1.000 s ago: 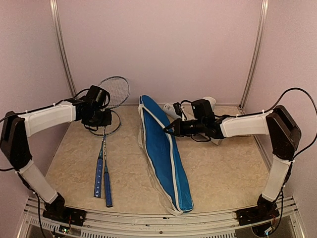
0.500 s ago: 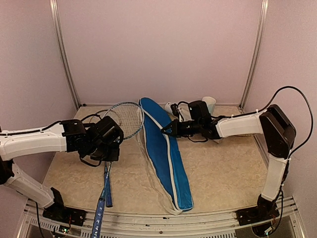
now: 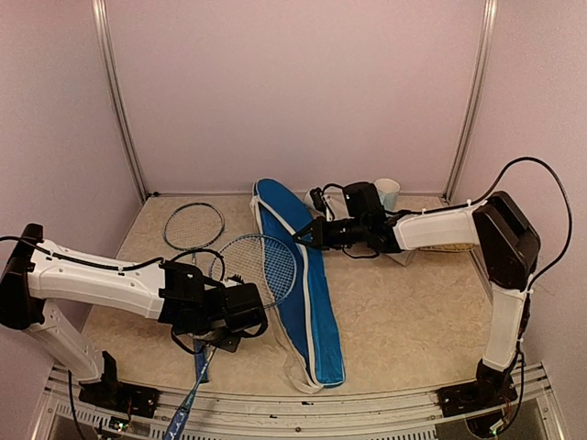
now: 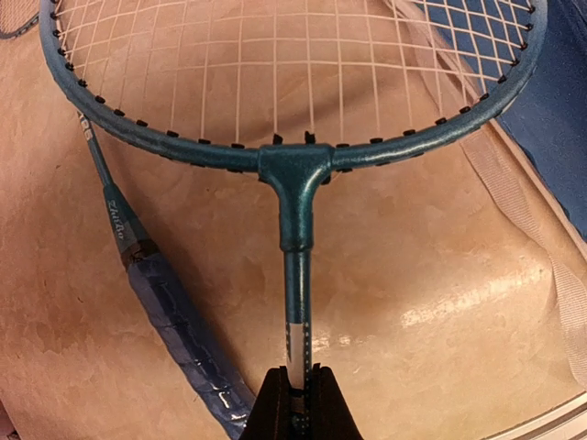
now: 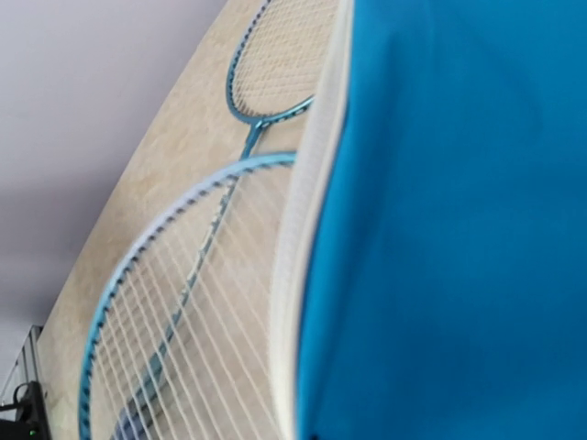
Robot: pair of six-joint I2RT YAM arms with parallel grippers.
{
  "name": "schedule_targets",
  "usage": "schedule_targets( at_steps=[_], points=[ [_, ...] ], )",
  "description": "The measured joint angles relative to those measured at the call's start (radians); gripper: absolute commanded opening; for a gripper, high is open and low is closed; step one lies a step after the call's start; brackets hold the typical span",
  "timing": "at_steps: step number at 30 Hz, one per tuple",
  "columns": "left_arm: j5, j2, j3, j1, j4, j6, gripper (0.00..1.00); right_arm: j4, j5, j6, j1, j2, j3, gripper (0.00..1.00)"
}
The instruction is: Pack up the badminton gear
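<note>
Left gripper (image 4: 295, 380) clenched on the racket (image 4: 295, 174) shaft, right gripper (image 3: 307, 236) pinching the racket cover (image 3: 307, 293) rim (apparently lifted): slide the head in flat.

There's open counter (image 3: 413, 302) right of the blue cover (image 3: 316, 302). On my left, the second racket (image 3: 194, 226) lies flat, the racket (image 3: 261, 270) in my left end effector (image 4: 295, 390) overlaps the cover's edge, and a mug (image 3: 387, 192) stands by the far wall.

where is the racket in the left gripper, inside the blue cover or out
Out. The racket overlaps the cover only with its head; shaft and handle are outside, shaft pinched in the left gripper.
</note>
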Motion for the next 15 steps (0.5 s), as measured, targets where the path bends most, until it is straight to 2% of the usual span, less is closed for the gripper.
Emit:
schedule_targets(
  at_steps=[6,15],
  points=[
    [-0.064,0.111,0.081,-0.018,0.012,0.068,0.00,-0.003,-0.019,-0.002,0.030,0.028,0.022,0.00],
    [-0.081,0.180,0.152,0.140,0.118,0.170,0.00,0.020,-0.022,0.022,0.078,0.028,0.005,0.00]
  ],
)
